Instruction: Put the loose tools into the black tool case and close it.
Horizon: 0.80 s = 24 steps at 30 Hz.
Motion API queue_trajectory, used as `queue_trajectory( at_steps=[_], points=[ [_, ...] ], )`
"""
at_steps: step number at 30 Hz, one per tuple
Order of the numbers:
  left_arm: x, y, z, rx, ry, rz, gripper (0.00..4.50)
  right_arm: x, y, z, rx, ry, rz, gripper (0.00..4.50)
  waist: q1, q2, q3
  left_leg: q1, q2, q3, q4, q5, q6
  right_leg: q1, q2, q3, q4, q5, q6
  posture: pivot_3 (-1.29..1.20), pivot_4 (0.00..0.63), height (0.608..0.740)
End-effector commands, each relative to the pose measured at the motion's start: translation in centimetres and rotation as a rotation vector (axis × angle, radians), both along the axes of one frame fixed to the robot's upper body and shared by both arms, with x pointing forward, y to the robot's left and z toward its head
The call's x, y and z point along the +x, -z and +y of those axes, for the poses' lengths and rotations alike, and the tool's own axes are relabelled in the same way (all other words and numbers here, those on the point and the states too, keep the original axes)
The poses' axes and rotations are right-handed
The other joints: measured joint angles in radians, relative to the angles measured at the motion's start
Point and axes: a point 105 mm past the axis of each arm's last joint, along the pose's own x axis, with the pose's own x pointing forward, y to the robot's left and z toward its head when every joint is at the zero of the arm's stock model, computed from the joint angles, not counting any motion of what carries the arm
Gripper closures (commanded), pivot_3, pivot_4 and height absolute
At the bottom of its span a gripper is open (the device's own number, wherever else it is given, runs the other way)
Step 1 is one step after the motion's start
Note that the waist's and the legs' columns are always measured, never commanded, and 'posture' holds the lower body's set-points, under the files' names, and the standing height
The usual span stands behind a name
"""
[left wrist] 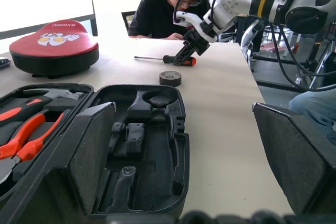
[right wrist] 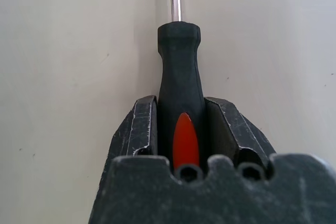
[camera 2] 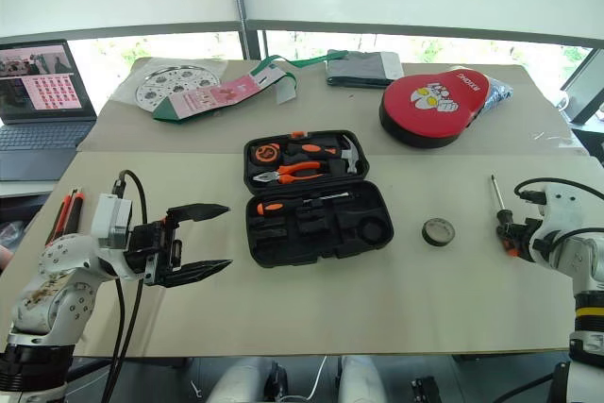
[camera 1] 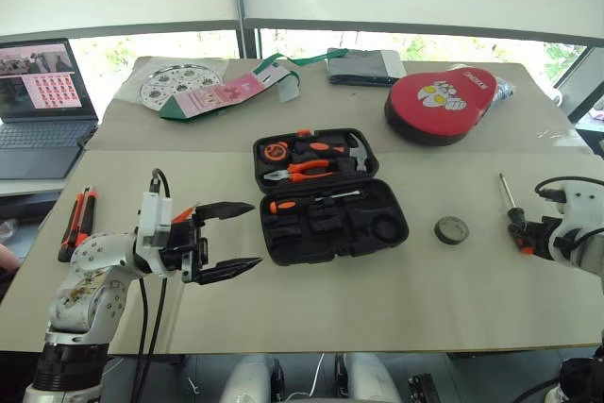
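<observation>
Black plastic, hinged and lying open, the tool case sits at the centre of the beige table, its far half holding orange-handled pliers, a hammer and a round orange tape measure. One black-orange screwdriver already rests in the near half, along the hinge side; the other moulded slots there lie bare.

At four o'clock from the case we find our right gripper clenched on the handle of a second black-orange screwdriver, both fingers pressed against its sides, the steel shaft pointing away across the tabletop. A small dark grey tape roll lies at three o'clock of the case, between it and that screwdriver, touching neither.

Our left gripper hovers at nine o'clock of the case, just beside it, fingers spread wide and holding nothing, aimed level at the case's side. Further out at nine o'clock, near the table's edge, lie the orange-black utility knife and, on the head camera's right-eye view, a slim orange tester screwdriver alongside it.

A red pad with a cartoon face sits at one o'clock.
</observation>
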Motion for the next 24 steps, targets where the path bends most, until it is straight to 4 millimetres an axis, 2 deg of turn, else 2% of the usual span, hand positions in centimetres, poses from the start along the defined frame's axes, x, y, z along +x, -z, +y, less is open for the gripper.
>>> queue_trajectory(
  at_steps=[1, 3, 4, 7, 10, 14, 16, 21, 24],
  points=[
    [-0.1, -1.2, 0.7, -0.035, -0.068, -0.047, 0.0, 1.5, -8.1, 3.0, -0.165, -0.301, -0.351, 3.48, -0.002, 0.001, 0.0, 0.0, 0.0, 0.0, 0.0, 0.0, 0.0, 0.0, 0.0, 0.0, 0.0, 0.0, 0.0, 0.0, 0.15, 0.74],
    [-0.1, -1.0, 1.4, -0.035, -0.107, -0.038, 0.0, 1.3, -10.2, 7.1, -0.216, -0.592, -0.439, 3.48, -0.014, 0.003, 0.001, 0.0, 0.0, 0.0, 0.0, 0.0, -0.001, -0.001, 0.001, 0.0, 0.0, 0.0, 0.001, 0.0, 0.15, 0.74],
    [-0.2, -0.8, 1.8, -0.032, -0.13, -0.029, 0.0, 0.8, -11.1, 9.9, -0.264, -0.793, -0.47, 3.48, -0.019, 0.003, 0.002, 0.001, 0.001, 0.0, -0.001, 0.001, -0.001, -0.001, 0.001, 0.001, 0.0, 0.0, 0.001, 0.0, 0.15, 0.74],
    [-0.6, -0.1, 2.6, -0.025, -0.179, -0.002, 0.0, -0.5, -10.7, 16.4, -0.367, -1.272, -0.435, 3.48, -0.033, 0.004, 0.003, 0.003, 0.002, 0.0, -0.002, 0.001, -0.002, 0.0, 0.003, 0.001, 0.001, 0.0, 0.001, 0.0, 0.15, 0.74],
    [-1.1, 0.6, 3.1, -0.015, -0.214, 0.017, 0.0, -0.4, -9.7, 20.8, -0.406, -1.541, -0.364, 3.48, -0.035, 0.001, 0.004, 0.007, 0.004, 0.0, -0.002, 0.0, -0.004, 0.003, 0.005, 0.001, 0.001, 0.0, 0.0, 0.0, 0.15, 0.74],
    [-1.5, 1.0, 3.6, -0.007, -0.245, 0.037, 0.0, 0.9, -8.2, 24.4, -0.498, -1.756, -0.261, 3.48, -0.021, 0.001, 0.006, 0.006, 0.003, 0.0, -0.001, 0.0, -0.004, 0.001, 0.002, 0.001, 0.002, 0.001, -0.002, 0.0, 0.15, 0.74],
    [-1.5, 1.2, 3.7, -0.003, -0.251, 0.042, 0.0, 2.0, -7.6, 25.8, -0.548, -1.807, -0.231, 3.48, -0.016, 0.002, 0.006, 0.005, 0.002, 0.0, -0.001, 0.0, -0.004, -0.001, -0.001, -0.001, 0.002, 0.001, -0.002, 0.0, 0.15, 0.74],
    [-1.4, 1.1, 3.4, -0.003, -0.248, 0.045, 0.0, 3.9, -6.6, 27.5, -0.611, -1.839, -0.173, 3.48, -0.007, 0.002, 0.006, -0.002, 0.001, -0.001, 0.001, 0.0, -0.004, -0.006, -0.004, -0.008, 0.002, 0.001, -0.003, 0.0, 0.15, 0.74],
    [-1.4, 1.3, 3.2, 0.001, -0.238, 0.048, 0.0, 5.2, -6.3, 27.8, -0.64, -1.827, -0.147, 3.48, -0.014, 0.002, 0.006, -0.003, 0.001, 0.0, 0.0, 0.0, -0.004, -0.007, -0.005, -0.012, 0.002, 0.001, -0.003, 0.0, 0.15, 0.74]
  ],
)
